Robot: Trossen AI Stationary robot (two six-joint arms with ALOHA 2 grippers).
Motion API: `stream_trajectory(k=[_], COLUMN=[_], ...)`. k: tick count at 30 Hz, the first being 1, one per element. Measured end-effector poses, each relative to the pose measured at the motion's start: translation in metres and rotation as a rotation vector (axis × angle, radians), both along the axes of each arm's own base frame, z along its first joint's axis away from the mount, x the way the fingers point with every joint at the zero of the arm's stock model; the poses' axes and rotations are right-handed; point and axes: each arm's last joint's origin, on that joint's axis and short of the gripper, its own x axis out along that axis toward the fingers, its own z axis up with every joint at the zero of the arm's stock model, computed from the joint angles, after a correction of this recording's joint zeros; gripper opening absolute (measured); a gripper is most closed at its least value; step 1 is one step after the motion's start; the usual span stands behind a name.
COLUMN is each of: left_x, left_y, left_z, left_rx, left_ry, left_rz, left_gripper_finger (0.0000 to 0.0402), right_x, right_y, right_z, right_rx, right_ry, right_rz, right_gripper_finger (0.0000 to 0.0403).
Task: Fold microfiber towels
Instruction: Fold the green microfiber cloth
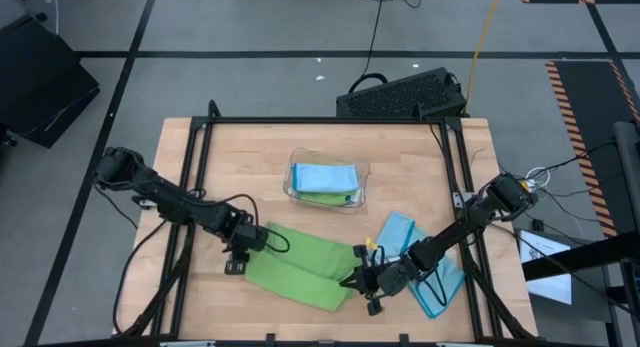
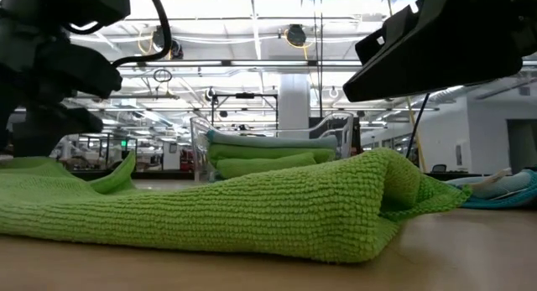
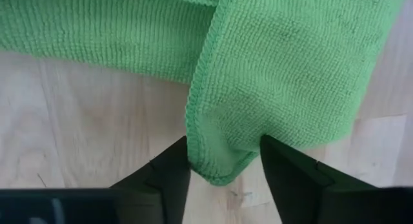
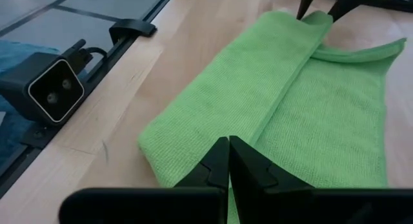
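Observation:
A lime green towel [image 1: 300,262] lies on the table near its front edge, with one long side folded over. My left gripper [image 1: 240,255] points down at the towel's left end, with a corner of the towel [image 3: 222,162] between its fingers. My right gripper [image 1: 362,283] is shut and slants down low at the towel's right end [image 4: 193,146]. A light blue towel [image 1: 397,232] lies crumpled under my right arm. Folded blue and green towels [image 1: 325,179] sit in a clear tray [image 1: 365,172] at the table's middle. My left gripper has the green towel's folded-over corner [image 3: 219,153] between its two fingers [image 3: 169,175], which touch it on either side from above. The corner rests on the table and bulges slightly in the gap. My right gripper is held above the towel and does not touch it.
A small camera block [image 4: 55,88] stands on the black frame rail at the table's front edge, beside my right gripper. Bare wood lies to the left of the tray and behind it. A black keyboard-like object [image 1: 400,92] sits beyond the far edge.

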Motion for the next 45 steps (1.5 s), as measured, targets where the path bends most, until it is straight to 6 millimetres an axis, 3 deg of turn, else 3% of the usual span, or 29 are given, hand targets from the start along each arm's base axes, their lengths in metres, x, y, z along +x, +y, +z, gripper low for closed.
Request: stream_trajectory(k=[12, 19, 23, 30, 45], left_x=[0.001, -0.002, -0.004, -0.011, -0.023], left_y=[0.0, -0.005, -0.016, -0.033, -0.063], left_z=[0.0, 0.005, 0.016, 0.032, 0.045], left_rx=[-0.001, -0.011, 0.019, 0.079, 0.145], left_ry=[0.001, 0.004, -0.059, -0.158, -0.284], left_rz=[0.036, 0.081, 0.089, 0.087, 0.069], left_gripper_finger=[0.0091, 0.001, 0.0011, 0.0008, 0.0005], right_x=[-0.006, -0.024, -0.029, -0.036, -0.029], right_y=[0.005, 0.017, 0.022, 0.029, 0.032], right_z=[-0.004, -0.013, -0.016, -0.016, -0.043], right_rx=[0.114, 0.287, 0.349, 0.311, 0.452], right_ry=[0.068, 0.219, 0.254, 0.223, 0.265], right_rz=[-0.06, -0.177, -0.214, -0.218, -0.305], right_gripper_finger=[0.0009, 0.0063, 0.0111, 0.0176, 0.0192])
